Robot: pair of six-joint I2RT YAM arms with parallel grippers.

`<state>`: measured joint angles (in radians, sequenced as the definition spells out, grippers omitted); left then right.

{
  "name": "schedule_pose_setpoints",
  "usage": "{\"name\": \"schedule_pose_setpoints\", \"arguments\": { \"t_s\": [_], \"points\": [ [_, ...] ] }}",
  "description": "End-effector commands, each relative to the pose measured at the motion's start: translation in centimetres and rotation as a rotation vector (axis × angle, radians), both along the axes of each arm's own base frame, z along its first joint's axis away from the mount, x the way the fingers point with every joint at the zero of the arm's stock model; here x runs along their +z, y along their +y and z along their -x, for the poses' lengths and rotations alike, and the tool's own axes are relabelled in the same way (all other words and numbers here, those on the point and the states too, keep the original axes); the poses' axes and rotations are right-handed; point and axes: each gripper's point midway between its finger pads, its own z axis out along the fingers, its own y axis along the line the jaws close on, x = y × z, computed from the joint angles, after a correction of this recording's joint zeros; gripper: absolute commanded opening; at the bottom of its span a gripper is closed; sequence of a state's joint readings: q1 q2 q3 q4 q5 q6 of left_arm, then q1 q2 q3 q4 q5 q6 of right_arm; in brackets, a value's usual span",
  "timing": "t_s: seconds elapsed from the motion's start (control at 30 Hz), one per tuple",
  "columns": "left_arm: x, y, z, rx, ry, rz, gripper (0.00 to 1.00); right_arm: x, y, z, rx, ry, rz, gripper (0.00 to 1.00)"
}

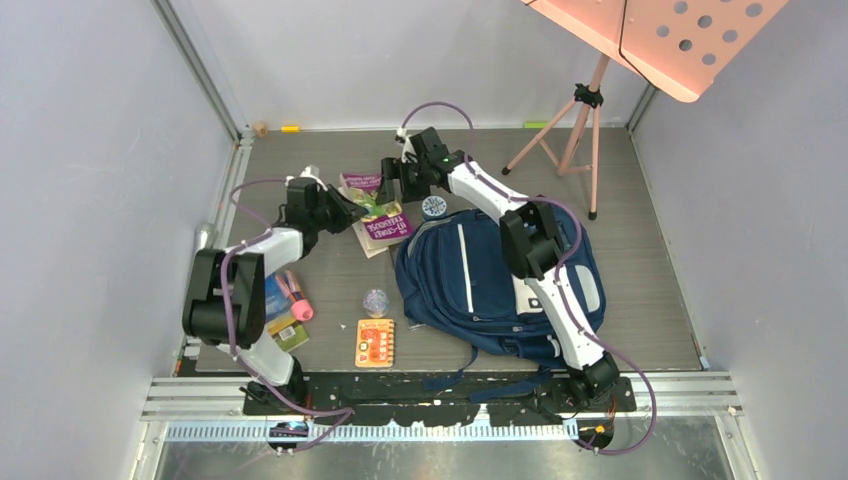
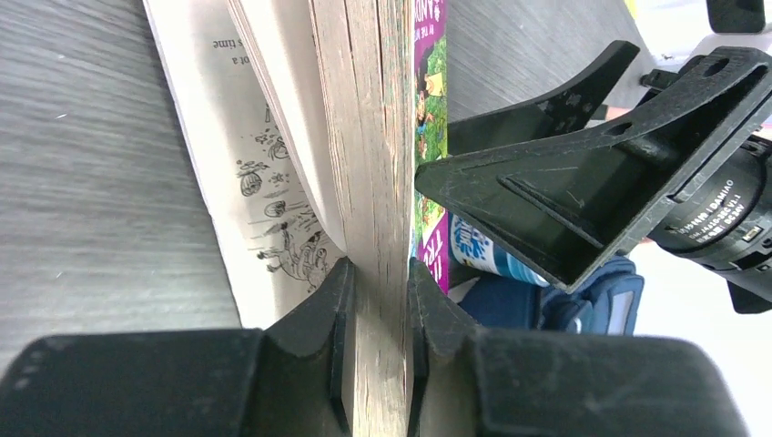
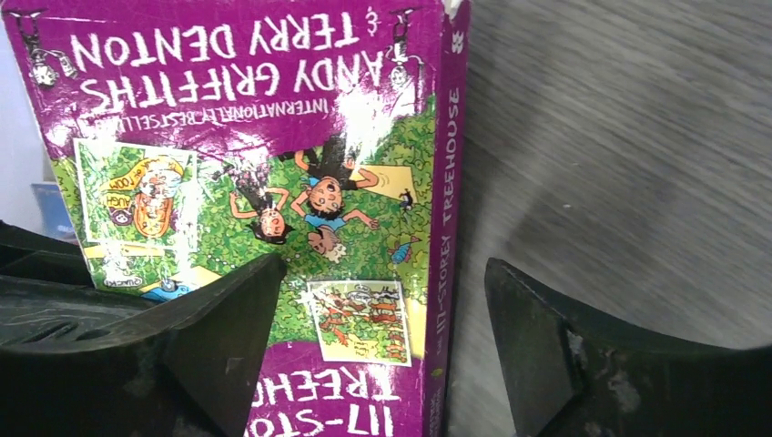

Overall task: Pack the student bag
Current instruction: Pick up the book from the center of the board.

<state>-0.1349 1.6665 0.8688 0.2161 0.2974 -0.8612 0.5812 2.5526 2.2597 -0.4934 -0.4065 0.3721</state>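
The student bag (image 1: pixel 480 280), navy with a pale stripe, lies flat at centre right of the table. Left of its top, my left gripper (image 1: pixel 345 212) is shut on a purple paperback (image 1: pixel 360 185) standing on edge. The left wrist view shows both fingertips (image 2: pixel 339 282) pinching its page block (image 2: pixel 378 137), with one illustrated page (image 2: pixel 264 191) fallen open to the left. My right gripper (image 1: pixel 392 180) is open just behind the book. The book's purple cover (image 3: pixel 273 109) and spine fill the right wrist view, where that gripper (image 3: pixel 384 262) has jaws wide apart.
A round disc (image 1: pixel 433 207), a small clear ball (image 1: pixel 375 300), an orange card (image 1: pixel 375 342) and a pink highlighter (image 1: pixel 298 300) lie nearby. A tripod stand (image 1: pixel 575 130) rises at the back right.
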Motion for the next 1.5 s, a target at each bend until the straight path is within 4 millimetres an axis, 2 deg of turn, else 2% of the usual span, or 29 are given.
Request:
{"name": "schedule_pose_setpoints", "arguments": {
  "t_s": [0.0,0.23,0.3,0.33,0.37,0.4,0.43,0.47,0.5,0.53,0.63,0.67,0.7,0.8,0.9,0.97,1.03,1.07,1.1,1.13,1.17,1.2,1.23,1.27,1.3,1.33,1.37,1.47],
  "points": [
    [9.9,-0.1,-0.5,-0.034,-0.286,0.089,0.0,7.9,0.9,0.3,0.006,-0.124,-0.074,0.91],
    [14.9,1.5,2.2,-0.055,-0.371,0.098,0.0,13.3,0.1,1.2,0.003,-0.175,-0.125,0.92],
    [16.3,2.0,3.1,-0.058,-0.398,0.093,0.0,16.5,-0.4,2.1,0.005,-0.202,-0.169,0.92],
    [17.0,2.1,3.6,-0.064,-0.417,0.095,0.0,16.6,-0.5,2.6,0.012,-0.19,-0.186,0.92],
    [18.3,2.1,4.3,-0.073,-0.452,0.098,0.0,18.6,-0.7,3.1,0.016,-0.215,-0.214,0.93],
    [19.2,2.1,4.9,-0.083,-0.478,0.101,0.0,18.5,-0.8,3.8,0.023,-0.189,-0.225,0.93],
    [20.2,2.1,5.5,-0.093,-0.507,0.101,0.0,20.4,-1.1,4.5,0.029,-0.213,-0.253,0.93],
    [21.2,2.0,6.1,-0.105,-0.534,0.104,0.0,20.1,-1.1,5.3,0.04,-0.182,-0.264,0.93],
    [22.2,1.8,6.8,-0.119,-0.562,0.107,0.0,22.2,-1.3,6.2,0.061,-0.209,-0.306,0.93],
    [23.2,1.6,7.5,-0.137,-0.587,0.114,0.0,21.8,-1.5,7.0,0.06,-0.178,-0.313,0.93],
    [25.5,1.0,9.3,-0.175,-0.643,0.138,0.0,24.5,-2.0,9.7,0.1,-0.169,-0.397,0.93],
    [26.1,0.8,9.9,-0.191,-0.658,0.151,0.0,25.9,-2.3,10.5,0.109,-0.185,-0.423,0.93],
    [26.7,0.6,10.4,-0.205,-0.674,0.163,0.0,26.2,-2.3,11.1,0.119,-0.175,-0.446,0.93],
    [28.2,0.1,11.6,-0.245,-0.716,0.187,0.0,29.2,-2.4,13.1,0.157,-0.199,-0.517,0.93],
    [28.9,-0.2,12.3,-0.271,-0.737,0.193,0.0,30.8,-2.0,15.2,0.204,-0.2,-0.556,0.89],
    [29.0,-0.3,12.6,-0.282,-0.736,0.194,0.0,31.8,-2.0,16.1,0.216,-0.216,-0.566,0.8],
    [28.8,-0.5,12.9,-0.299,-0.734,0.194,0.0,32.6,-2.3,16.6,0.206,-0.235,-0.572,0.67],
    [28.8,-0.7,13.1,-0.316,-0.733,0.196,0.0,33.0,-2.6,16.8,0.197,-0.247,-0.573,0.55],
    [28.7,-0.9,13.3,-0.334,-0.73,0.198,0.0,33.2,-2.7,16.9,0.194,-0.251,-0.574,0.48],
    [28.6,-1.1,13.6,-0.353,-0.728,0.199,0.0,33.4,-3.0,17.1,0.184,-0.259,-0.573,0.32],
    [28.5,-1.3,13.8,-0.378,-0.723,0.201,0.0,33.5,-3.1,17.1,0.178,-0.263,-0.572,0.24],
    [28.3,-1.5,14.1,-0.4,-0.715,0.198,0.02,33.7,-3.4,17.2,0.165,-0.273,-0.567,0.12],
    [28.0,-1.6,14.2,-0.417,-0.706,0.192,0.11,34.1,-3.7,17.5,0.161,-0.29,-0.567,0.06],
    [27.8,-1.7,14.3,-0.428,-0.696,0.182,0.24,33.8,-3.9,17.4,0.145,-0.294,-0.555,0.02],
    [27.3,-1.6,14.4,-0.43,-0.68,0.174,0.39,34.5,-4.4,17.8,0.142,-0.313,-0.561,0.01],
    [27.1,-1.6,14.5,-0.428,-0.675,0.161,0.52,34.2,-4.6,17.9,0.135,-0.318,-0.554,0.0],
    [26.7,-1.5,14.5,-0.423,-0.664,0.152,0.65,35.0,-5.1,18.4,0.134,-0.338,-0.563,0.0],
    [25.9,-1.3,14.7,-0.413,-0.645,0.14,0.82,35.4,-5.9,19.4,0.136,-0.361,-0.565,0.01]
  ]
}}
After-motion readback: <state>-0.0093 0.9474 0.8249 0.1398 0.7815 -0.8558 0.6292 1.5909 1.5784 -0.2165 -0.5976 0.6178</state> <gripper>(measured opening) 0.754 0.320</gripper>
